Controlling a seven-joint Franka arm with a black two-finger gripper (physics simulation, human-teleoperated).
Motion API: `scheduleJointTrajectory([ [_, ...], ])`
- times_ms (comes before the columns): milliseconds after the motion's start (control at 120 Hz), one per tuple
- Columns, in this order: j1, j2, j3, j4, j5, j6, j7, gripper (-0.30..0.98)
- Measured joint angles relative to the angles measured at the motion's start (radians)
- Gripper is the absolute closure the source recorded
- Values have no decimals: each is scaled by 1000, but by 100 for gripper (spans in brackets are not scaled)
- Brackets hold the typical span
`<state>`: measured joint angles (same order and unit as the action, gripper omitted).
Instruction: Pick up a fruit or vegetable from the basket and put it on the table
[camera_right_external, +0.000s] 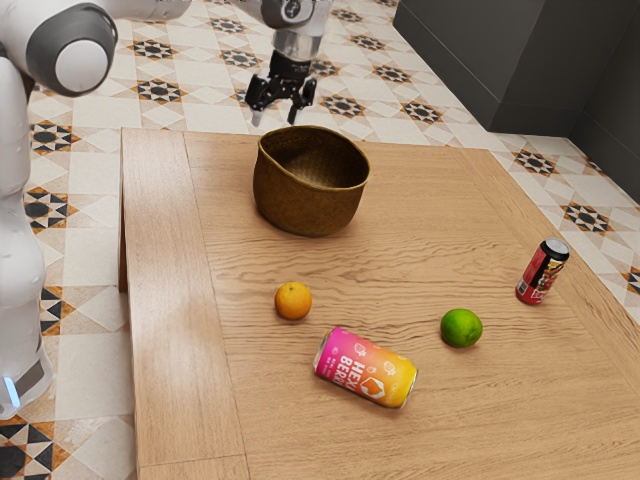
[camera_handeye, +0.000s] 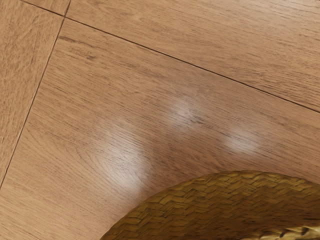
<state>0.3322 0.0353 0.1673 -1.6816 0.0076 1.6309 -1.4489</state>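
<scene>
Gripper (camera_right_external: 277, 115) wide, fingers apart, near and higher than the rim of a round woven basket (camera_right_external: 310, 197); round orange (camera_right_external: 293, 301) and green lime (camera_right_external: 461, 328) sit on the table past the basket from it. Smooth cans, one lying (camera_right_external: 365, 368), one upright (camera_right_external: 543, 271), are also well apart from it; wood-grain table (camera_right_external: 400, 215), star-patterned tile floor (camera_right_external: 160, 90), dark grey wall (camera_right_external: 480, 60).

Looks like wood on the table (camera_right_external: 400, 240), smooth and softly glossy (even throws back white glare spots in the wrist view). Reads as rough, plaited straw on the far basket (camera_right_external: 305, 205). Shines like metal on the rims of the near can (camera_right_external: 365, 368) and the red-and-black can (camera_right_external: 543, 272) at the exterior view's right. Seems satiny on the orange (camera_right_external: 293, 301) and the lime (camera_right_external: 461, 328).
</scene>
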Motion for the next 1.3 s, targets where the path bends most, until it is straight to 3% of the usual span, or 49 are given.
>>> scheduleJointTrajectory([
  [458,-99,-100,10,0,44,38,-31,0],
  [675,-52,-78,-32,32,56,29,-40,0],
  [842,-90,-78,-68,36,57,25,-44,0],
  [1008,-132,-78,-66,22,67,33,-47,0],
  [1300,-69,32,-48,92,88,66,-44,0],
])
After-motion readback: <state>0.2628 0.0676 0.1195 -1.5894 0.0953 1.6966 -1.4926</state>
